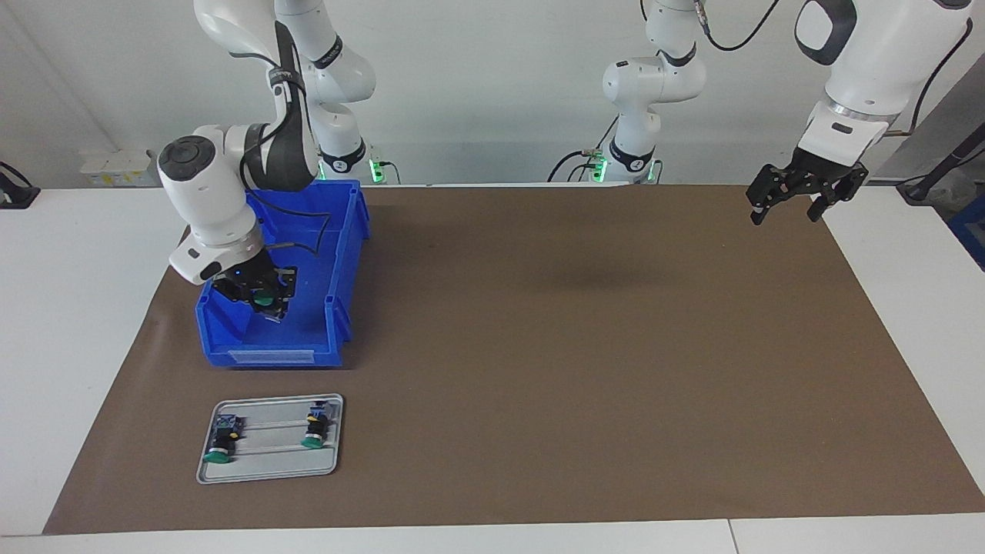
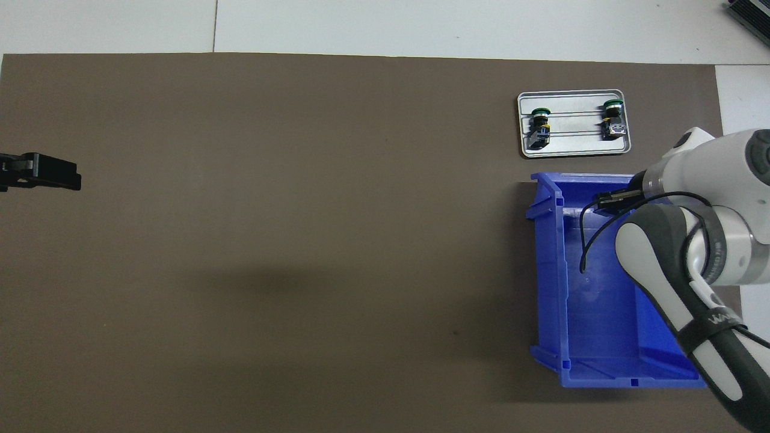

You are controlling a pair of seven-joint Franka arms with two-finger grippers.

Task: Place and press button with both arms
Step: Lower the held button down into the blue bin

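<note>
My right gripper (image 1: 260,298) hangs over the inside of the blue bin (image 1: 338,308), above the part of its floor farthest from the robots. It is shut on the button (image 1: 265,294), whose green cap shows between the fingers. In the overhead view the right gripper (image 2: 609,200) covers the button. My left gripper (image 1: 796,204) waits open and empty in the air over the mat's edge at the left arm's end of the table; its tip (image 2: 45,172) shows in the overhead view.
A grey metal tray (image 1: 269,471) lies on the brown mat, farther from the robots than the bin. Two similar green-capped buttons (image 1: 221,445) (image 1: 314,429) lie in it. The tray (image 2: 571,150) also appears in the overhead view.
</note>
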